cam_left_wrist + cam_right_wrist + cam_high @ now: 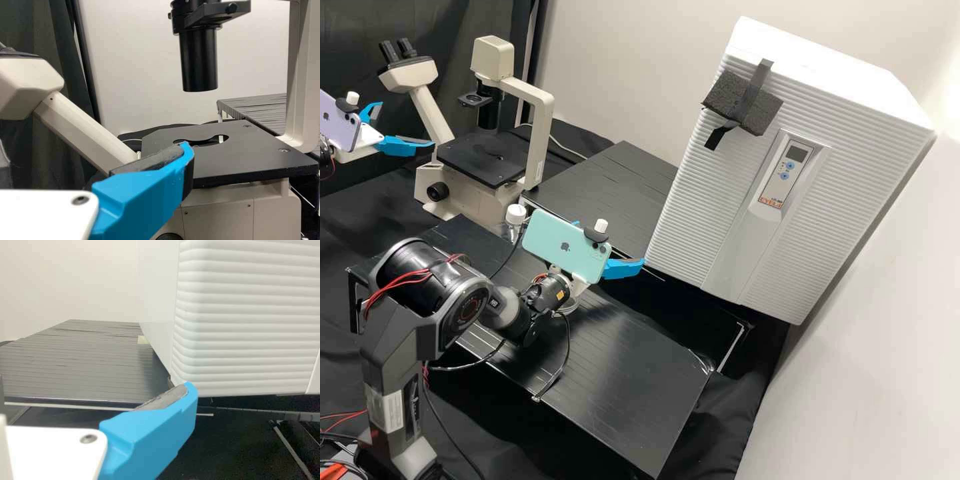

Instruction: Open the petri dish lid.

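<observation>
At the upper left of the high view, my left gripper (pixel 407 124) is open beside the microscope, its two blue fingers wide apart with nothing between them. One finger of the left gripper (pixel 145 200) rises before the microscope stage in the left wrist view. My right gripper (pixel 611 243) hangs open over the far side of the front black platform, one finger mostly behind the green phone. The right gripper (pixel 150 440) shows one finger near the white cabinet's lower corner in its wrist view. Below its wrist, a clear round rim (pixel 569 307), apparently the petri dish, is partly hidden; its lid cannot be made out.
A microscope (pixel 540 133) stands at the back left, with a white-capped clear bottle (pixel 515 215) near its base. The large white cabinet (pixel 693 193) bounds the right side. The front black platform (pixel 620 373) lies before a second black platform (pixel 613 180).
</observation>
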{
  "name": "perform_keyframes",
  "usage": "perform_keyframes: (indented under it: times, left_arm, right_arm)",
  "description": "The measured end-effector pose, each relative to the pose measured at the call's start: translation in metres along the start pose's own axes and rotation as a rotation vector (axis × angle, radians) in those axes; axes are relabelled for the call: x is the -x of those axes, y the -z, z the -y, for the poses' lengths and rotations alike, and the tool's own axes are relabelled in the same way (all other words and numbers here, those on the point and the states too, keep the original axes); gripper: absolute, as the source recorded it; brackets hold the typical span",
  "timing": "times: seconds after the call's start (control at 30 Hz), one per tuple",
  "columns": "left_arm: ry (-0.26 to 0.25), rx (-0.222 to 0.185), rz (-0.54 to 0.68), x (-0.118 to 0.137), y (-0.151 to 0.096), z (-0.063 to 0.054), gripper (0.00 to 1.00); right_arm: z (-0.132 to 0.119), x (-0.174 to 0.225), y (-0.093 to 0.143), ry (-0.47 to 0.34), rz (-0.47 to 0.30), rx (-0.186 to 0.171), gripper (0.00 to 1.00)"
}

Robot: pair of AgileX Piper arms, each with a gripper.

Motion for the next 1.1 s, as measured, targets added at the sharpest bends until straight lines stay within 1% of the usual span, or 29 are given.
perform_keyframes:
  times: [0.37, 0.47, 0.57, 0.67, 0.77, 0.8, 0.87, 1.1]
  left_arm:
    - [0.000, 0.000, 0.000, 0.000, 0.000, 0.000, 1.00]
    - [0.000, 0.000, 0.000, 0.000, 0.000, 0.000, 1.00]
    - [0.000, 0.000, 0.000, 0.000, 0.000, 0.000, 1.00]
    - [0.000, 0.000, 0.000, 0.000, 0.000, 0.000, 1.00]
    - [0.000, 0.000, 0.000, 0.000, 0.000, 0.000, 1.00]
    - [0.000, 0.000, 0.000, 0.000, 0.000, 0.000, 1.00]
    - [0.000, 0.000, 0.000, 0.000, 0.000, 0.000, 1.00]
    - [0.000, 0.000, 0.000, 0.000, 0.000, 0.000, 1.00]
  right_arm:
    - [0.001, 0.005, -0.001, 0.001, -0.002, -0.001, 1.00]
    - [0.003, 0.020, -0.001, 0.006, -0.014, -0.011, 1.00]
    - [0.002, 0.042, 0.002, -0.010, -0.057, -0.032, 1.00]
    - [0.001, 0.061, 0.007, -0.026, -0.109, -0.046, 1.00]
    - [0.003, 0.079, 0.008, -0.032, -0.145, -0.045, 1.00]
    - [0.003, 0.087, 0.009, -0.038, -0.164, -0.052, 1.00]
    - [0.006, 0.097, 0.009, -0.033, -0.181, -0.050, 1.00]
    - [0.021, 0.130, 0.007, 0.022, -0.199, -0.047, 1.00]
